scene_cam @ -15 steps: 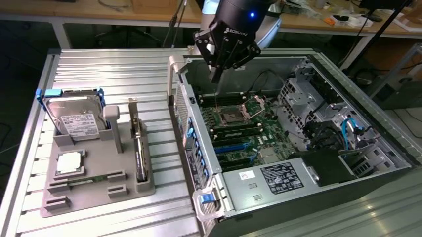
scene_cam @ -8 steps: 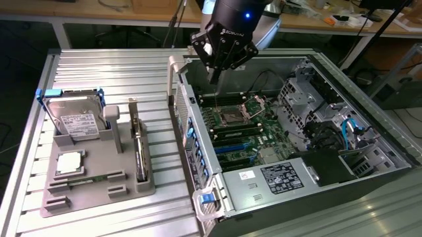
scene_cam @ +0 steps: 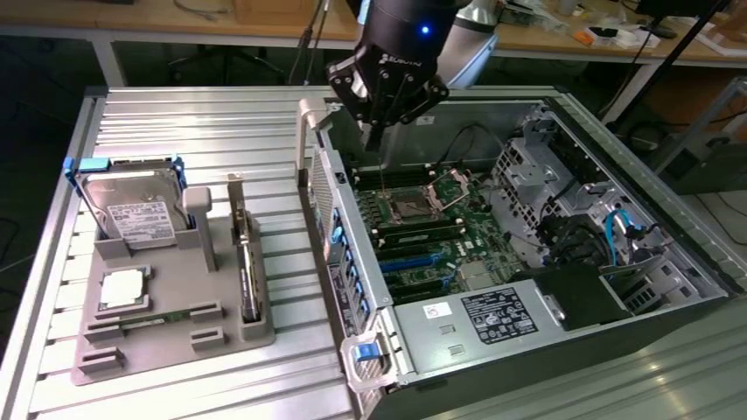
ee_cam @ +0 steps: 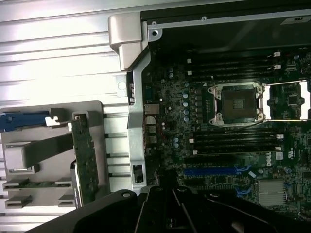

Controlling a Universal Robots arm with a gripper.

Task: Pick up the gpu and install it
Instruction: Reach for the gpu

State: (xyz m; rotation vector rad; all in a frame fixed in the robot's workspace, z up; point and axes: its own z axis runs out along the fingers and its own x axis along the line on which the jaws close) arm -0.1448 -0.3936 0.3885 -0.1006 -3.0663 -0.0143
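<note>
Worktop [scene_cam: 175,114] of ribbed metal carries two things: a grey parts holder [scene_cam: 164,354] on the exterior view's left and an open computer case [scene_cam: 701,254] on the exterior view's right. The gpu [scene_cam: 245,262] stands on its long edge in a slot at the holder's right side, near the case's side wall, with nothing touching it. In the wrist view its green board [ee_cam: 85,160] rises upright from the same slot. Farther left in the holder are a hard drive [scene_cam: 138,210] with a white label in a blue-edged bracket, a processor chip [scene_cam: 122,289] lying flat, and a narrow memory stick [scene_cam: 152,322] near the front edge.

The end effector [scene_cam: 373,136] hangs over the far left corner of the case, above the motherboard [scene_cam: 421,236], well apart from the gpu. Its fingers are pressed together and carry nothing. Below it lie the open processor socket [scene_cam: 415,208] and, nearer the front, a blue expansion slot [scene_cam: 408,261]. A power supply [scene_cam: 491,315] fills the near end of the case.
</note>
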